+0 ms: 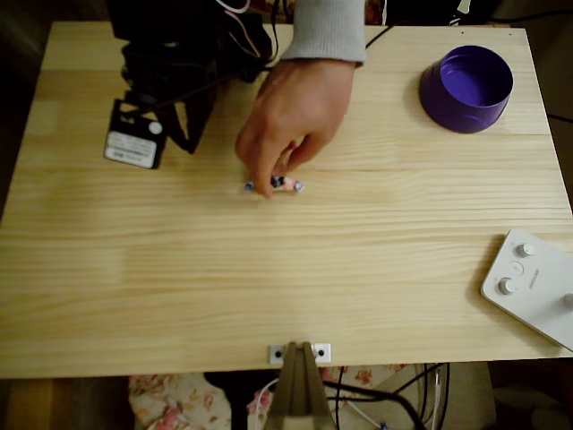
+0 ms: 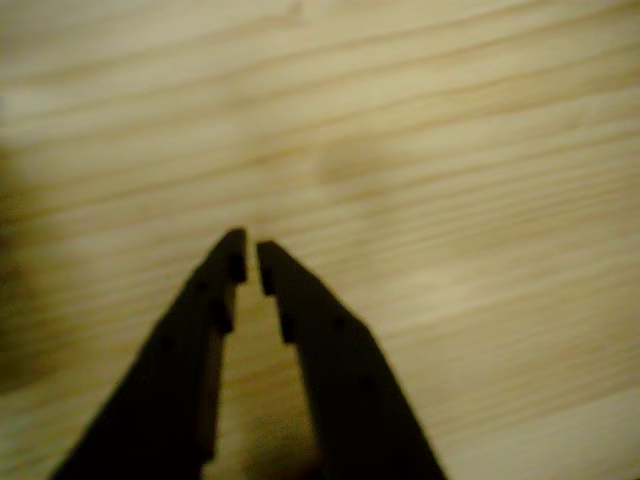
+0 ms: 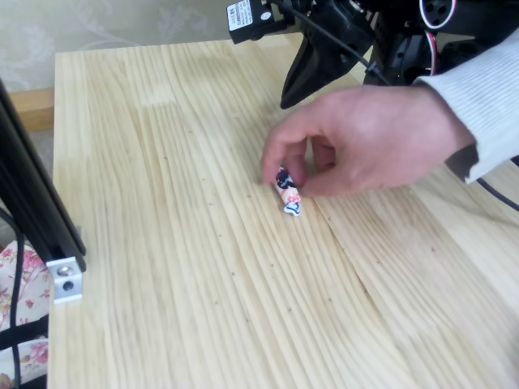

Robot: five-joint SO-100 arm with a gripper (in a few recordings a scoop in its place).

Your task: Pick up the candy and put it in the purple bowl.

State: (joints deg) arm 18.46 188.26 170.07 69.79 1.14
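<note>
Pine tabletop [image 1: 269, 287] carries the candy [image 1: 276, 184] near its middle, where a person's hand [image 1: 291, 112] pinches it. Well apart sits the purple bowl [image 1: 466, 88]. Nearly pressed together and empty, the black pincer [image 2: 250, 262] hangs over bare wood.

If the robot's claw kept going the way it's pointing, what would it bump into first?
Probably just the bare wooden table. In the wrist view the gripper, nearly closed, points down at plain wood with nothing ahead. The candy lies farther off under a person's hand.
</note>
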